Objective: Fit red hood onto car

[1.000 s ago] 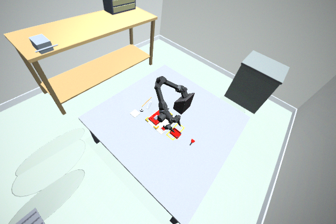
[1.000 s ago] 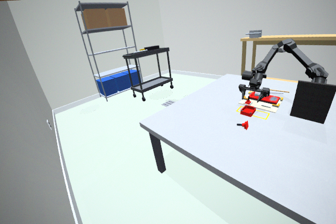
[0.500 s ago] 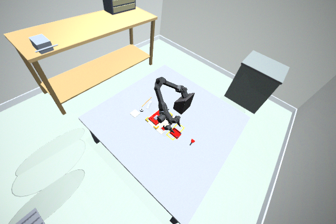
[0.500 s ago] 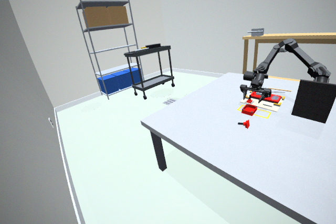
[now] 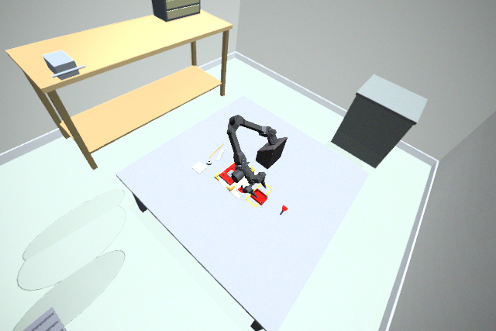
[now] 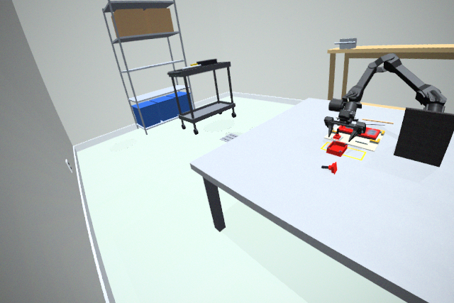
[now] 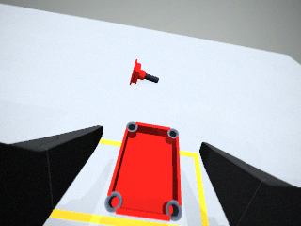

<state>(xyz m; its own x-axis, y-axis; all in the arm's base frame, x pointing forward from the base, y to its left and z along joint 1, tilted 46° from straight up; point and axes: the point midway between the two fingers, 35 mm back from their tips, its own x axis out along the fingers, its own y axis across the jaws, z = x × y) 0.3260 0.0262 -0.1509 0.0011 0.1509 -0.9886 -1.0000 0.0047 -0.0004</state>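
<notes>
The red hood [image 5: 259,196] [image 6: 337,147] [image 7: 148,171] lies flat on the table inside a yellow marked rectangle [image 5: 250,202] [image 6: 357,158] [image 7: 111,142], with a grey-ringed hole in each corner. My gripper [image 5: 254,185] [image 6: 342,134] [image 7: 152,138] is open wide and empty. It hangs just above the hood, one dark finger on each long side, not touching it. The red car chassis [image 5: 227,170] [image 6: 370,133] sits in its jig just behind, partly hidden by the arm.
A small red knob with a black stem [image 5: 284,209] [image 6: 331,167] [image 7: 141,75] lies on the table beyond the hood. A black box [image 5: 271,152] [image 6: 423,134] stands by the arm's base. A white card [image 5: 198,167] and a thin stick [image 5: 216,151] lie behind the jig.
</notes>
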